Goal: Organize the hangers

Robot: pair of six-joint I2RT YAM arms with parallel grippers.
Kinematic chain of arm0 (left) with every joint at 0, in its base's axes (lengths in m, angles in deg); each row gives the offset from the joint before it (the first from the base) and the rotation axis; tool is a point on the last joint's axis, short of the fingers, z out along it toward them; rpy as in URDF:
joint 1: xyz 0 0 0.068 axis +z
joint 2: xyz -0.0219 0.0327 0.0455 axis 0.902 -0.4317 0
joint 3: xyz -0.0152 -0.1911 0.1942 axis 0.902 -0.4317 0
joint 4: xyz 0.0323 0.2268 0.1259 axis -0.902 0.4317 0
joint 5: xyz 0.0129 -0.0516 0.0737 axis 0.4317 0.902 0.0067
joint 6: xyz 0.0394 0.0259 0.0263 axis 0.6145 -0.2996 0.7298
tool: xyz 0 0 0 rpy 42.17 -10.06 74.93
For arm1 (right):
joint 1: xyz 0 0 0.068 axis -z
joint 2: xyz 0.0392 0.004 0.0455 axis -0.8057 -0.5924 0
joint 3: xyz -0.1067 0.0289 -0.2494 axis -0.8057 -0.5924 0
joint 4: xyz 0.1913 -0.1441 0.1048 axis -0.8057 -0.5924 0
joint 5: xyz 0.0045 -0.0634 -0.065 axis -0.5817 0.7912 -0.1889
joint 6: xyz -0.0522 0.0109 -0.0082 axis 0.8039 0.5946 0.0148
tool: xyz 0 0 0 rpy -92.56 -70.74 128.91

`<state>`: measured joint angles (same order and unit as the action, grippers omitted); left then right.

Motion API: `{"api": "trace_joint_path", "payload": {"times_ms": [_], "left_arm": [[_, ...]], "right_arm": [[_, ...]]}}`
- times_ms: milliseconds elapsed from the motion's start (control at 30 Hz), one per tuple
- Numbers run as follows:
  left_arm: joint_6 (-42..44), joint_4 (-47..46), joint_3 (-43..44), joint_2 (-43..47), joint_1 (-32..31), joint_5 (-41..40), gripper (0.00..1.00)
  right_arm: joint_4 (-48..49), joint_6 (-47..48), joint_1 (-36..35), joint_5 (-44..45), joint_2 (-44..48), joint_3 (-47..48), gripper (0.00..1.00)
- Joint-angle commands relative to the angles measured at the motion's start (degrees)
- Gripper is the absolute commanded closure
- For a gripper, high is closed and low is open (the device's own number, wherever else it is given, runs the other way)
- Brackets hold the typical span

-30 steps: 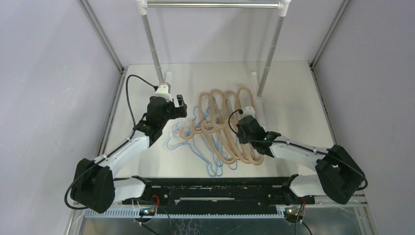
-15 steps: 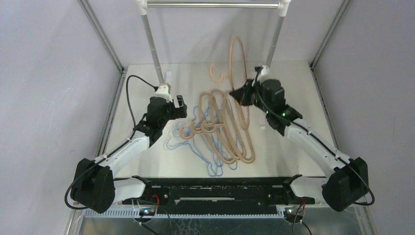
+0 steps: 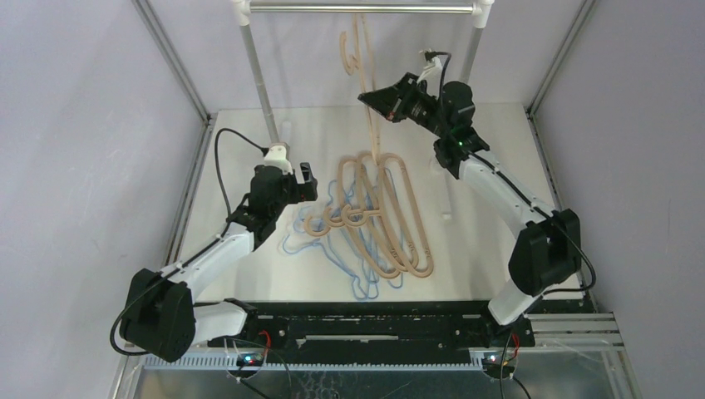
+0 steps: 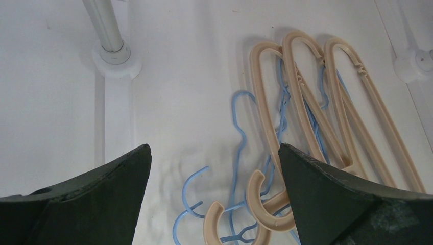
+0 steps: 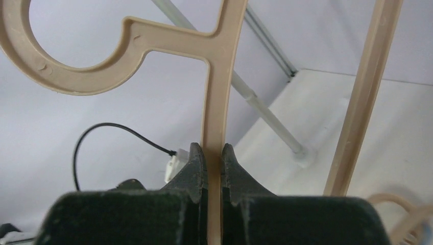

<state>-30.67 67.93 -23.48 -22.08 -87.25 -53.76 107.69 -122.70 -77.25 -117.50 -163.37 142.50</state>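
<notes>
Tan hanger (image 5: 214, 102), clamped by the right gripper (image 5: 213, 153), stands upright in free air near the rail (image 3: 357, 7), hook leftward; left gripper (image 4: 214, 148) gapes

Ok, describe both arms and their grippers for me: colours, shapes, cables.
The left arm and right arm match: white links between chunky black joints. The left gripper and right gripper are black with wedge-shaped fingers. A thin black cable runs to a white plug at each wrist; the right arm shows a green light.

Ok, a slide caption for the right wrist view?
Right pincer shut on a tan plastic hanger below its hook, rail post behind.
</notes>
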Motion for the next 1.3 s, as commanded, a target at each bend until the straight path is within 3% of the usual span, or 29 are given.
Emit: {"api": "trace_joint_path", "payload": {"times_ms": [0, 167, 467, 833, 1033, 1100, 1200, 1267], "left_arm": [[1.1, -2.2, -0.9, 1.3, -0.2, -1.1, 0.01], [1.2, -2.2, -1.0, 1.2, -0.2, -1.5, 0.01], [1.6, -1.8, -0.7, 0.7, -0.2, -1.8, 0.0], [1.8, -1.4, -0.7, 1.4, -0.2, -2.1, 0.01], [2.0, -1.4, -0.9, 1.7, -0.2, -2.4, 0.01], [2.0, -1.3, -0.8, 1.6, -0.1, -2.4, 0.0], [2.1, -1.4, -0.7, 1.2, -0.2, -2.4, 0.01], [2.0, -1.4, -0.7, 1.1, -0.2, -2.3, 0.01]], "right_arm": [[13.5, -9.9, 0.2, -3.5, -3.2, 4.0, 1.0], [21.0, -15.2, 0.0, -3.1, -6.3, 5.6, 1.0], [23.1, -18.6, -0.2, 0.5, -10.4, 11.3, 1.0], [15.0, -21.2, 0.0, 8.1, -17.3, 20.0, 1.0], [12.7, -25.5, 1.0, 8.1, -21.3, 22.7, 1.0], [12.9, -25.9, 1.2, 7.6, -21.5, 22.1, 0.94], [12.8, -24.5, 1.2, 7.5, -20.1, 19.7, 0.77], [12.5, -23.1, 1.2, 7.9, -18.1, 17.4, 0.6]]}}
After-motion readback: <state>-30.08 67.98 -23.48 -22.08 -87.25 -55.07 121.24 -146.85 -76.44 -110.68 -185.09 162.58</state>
